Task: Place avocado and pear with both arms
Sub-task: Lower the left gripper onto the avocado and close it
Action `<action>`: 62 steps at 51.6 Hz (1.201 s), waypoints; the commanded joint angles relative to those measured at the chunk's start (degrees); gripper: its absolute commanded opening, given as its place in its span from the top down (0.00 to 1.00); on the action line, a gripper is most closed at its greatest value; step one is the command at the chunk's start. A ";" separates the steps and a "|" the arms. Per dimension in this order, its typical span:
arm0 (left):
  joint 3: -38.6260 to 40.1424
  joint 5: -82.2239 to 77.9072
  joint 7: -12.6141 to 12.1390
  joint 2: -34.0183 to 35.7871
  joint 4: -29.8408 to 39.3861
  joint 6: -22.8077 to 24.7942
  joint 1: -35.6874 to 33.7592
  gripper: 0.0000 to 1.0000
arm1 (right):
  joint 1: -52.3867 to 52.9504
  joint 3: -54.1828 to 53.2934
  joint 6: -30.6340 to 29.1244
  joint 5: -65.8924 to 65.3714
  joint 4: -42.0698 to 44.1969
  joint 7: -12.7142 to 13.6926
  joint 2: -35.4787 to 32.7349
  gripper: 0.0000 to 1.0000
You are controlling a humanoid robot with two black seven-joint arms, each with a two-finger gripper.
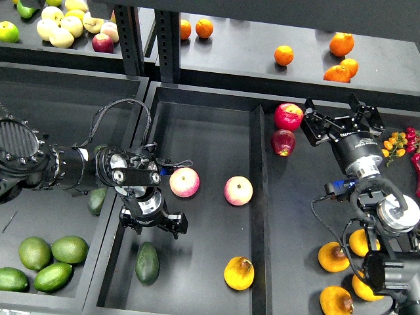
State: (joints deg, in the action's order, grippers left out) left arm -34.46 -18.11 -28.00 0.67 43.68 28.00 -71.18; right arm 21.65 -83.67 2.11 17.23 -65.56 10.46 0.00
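**Two fruits lie free in the middle tray, both claws empty**

Two task fruits rest low in the centre of the frame, inside the middle tray [203,125]. The avocado [147,262] lies at the tray's lower left corner, dark and upright-oval, touching nothing. The pear [239,273] sits to its right along the tray's lower edge, near the divider wall, its brown blotch facing up.

At the left of the frame, the left claw [153,222] hangs just above the avocado, clear of it, its fingers spread apart with nothing between them. Two pink-and-yellow apples [184,182] [238,190] lie in the tray's middle, the left one just beside that arm's wrist.

At the upper right, the right claw [341,118] points toward the top of the frame over the right tray [295,216], its fingers wide apart and empty. Two red apples [288,116] [283,142] lie just left of it. More yellow-orange fruits [333,256] cluster at the lower right, partly behind the right arm. Green round fruits [52,252] sit in the lower left corner, in the left tray [65,105]. Oranges [283,55] lie on the dark surface [243,52] along the top.
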 commanded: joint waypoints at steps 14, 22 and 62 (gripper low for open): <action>0.00 0.01 0.00 -0.58 -0.09 0.00 2.54 0.01 | -0.12 0.00 0.00 0.00 0.08 0.00 0.00 0.00; 0.00 -0.08 0.00 -0.58 -0.17 0.00 2.72 0.01 | -0.38 0.08 -0.09 0.09 -0.01 0.00 0.00 0.00; 0.09 -0.17 0.00 -0.58 -1.84 0.00 4.83 0.01 | -0.47 0.17 -0.09 0.44 -0.01 0.09 0.00 0.00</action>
State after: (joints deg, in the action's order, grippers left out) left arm -34.45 -18.29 -28.00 0.08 41.90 28.00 -66.18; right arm 21.18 -83.49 2.02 17.64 -65.57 10.55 0.00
